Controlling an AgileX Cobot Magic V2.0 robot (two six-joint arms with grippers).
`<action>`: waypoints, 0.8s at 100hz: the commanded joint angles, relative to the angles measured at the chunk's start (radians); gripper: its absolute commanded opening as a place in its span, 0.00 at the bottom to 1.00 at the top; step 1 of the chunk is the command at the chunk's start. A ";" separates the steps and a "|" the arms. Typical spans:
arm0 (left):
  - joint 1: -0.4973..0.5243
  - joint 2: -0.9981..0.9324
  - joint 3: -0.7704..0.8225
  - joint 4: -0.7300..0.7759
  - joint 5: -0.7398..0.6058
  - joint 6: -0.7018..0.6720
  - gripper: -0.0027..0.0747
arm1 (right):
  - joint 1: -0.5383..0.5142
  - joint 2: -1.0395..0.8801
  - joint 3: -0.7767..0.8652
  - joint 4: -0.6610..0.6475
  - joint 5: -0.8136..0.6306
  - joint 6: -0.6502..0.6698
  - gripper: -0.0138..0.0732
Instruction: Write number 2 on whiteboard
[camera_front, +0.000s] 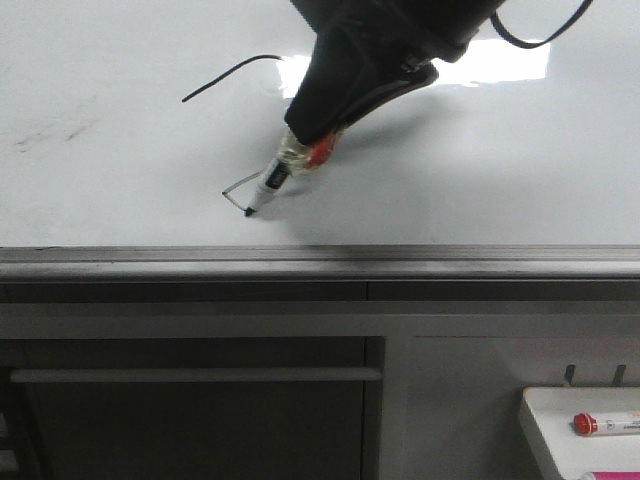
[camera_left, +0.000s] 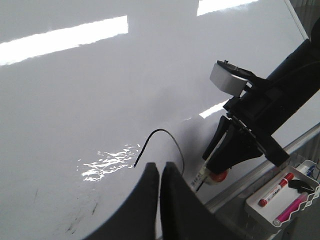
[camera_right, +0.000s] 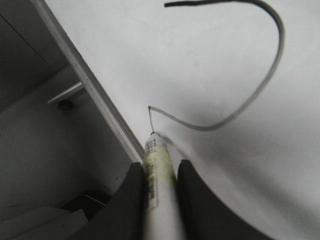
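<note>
Near the grey rim of the whiteboard (camera_front: 120, 90), the right gripper (camera_front: 300, 155) reaches down from the far right, its jaws closed on a marker (camera_front: 272, 180) whose black tip touches the glossy surface just beyond the near edge. From that tip the number 2 (camera_front: 232, 70) runs as a thin line: a short stroke going left, then a faint grey stretch climbing away under the gripper, then a darker black curve that ends off to the far left. In the right wrist view the same line (camera_right: 260, 75) arcs wide and comes back to a sharp corner right at the pen's tip, with the two dark fingers (camera_right: 131, 195) pressed on either side of the pale barrel. The left gripper (camera_left: 160, 172) shows only in its own wrist view, hanging over the board near the drawn curve, its jaws nearly together with a narrow slit between them and nothing held. A small white tray (camera_front: 545, 440) holding a red-capped marker (camera_front: 605, 423) sits below the board at the near right.
</note>
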 joint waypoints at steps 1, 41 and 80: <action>0.003 0.007 -0.025 0.018 -0.076 -0.010 0.01 | -0.059 -0.055 -0.022 -0.087 -0.064 0.047 0.09; 0.003 0.007 -0.025 0.021 -0.076 -0.010 0.01 | -0.328 -0.168 -0.020 -0.166 0.006 0.138 0.09; 0.003 0.007 -0.025 0.021 -0.075 -0.010 0.01 | -0.348 -0.233 -0.037 -0.025 0.112 0.134 0.09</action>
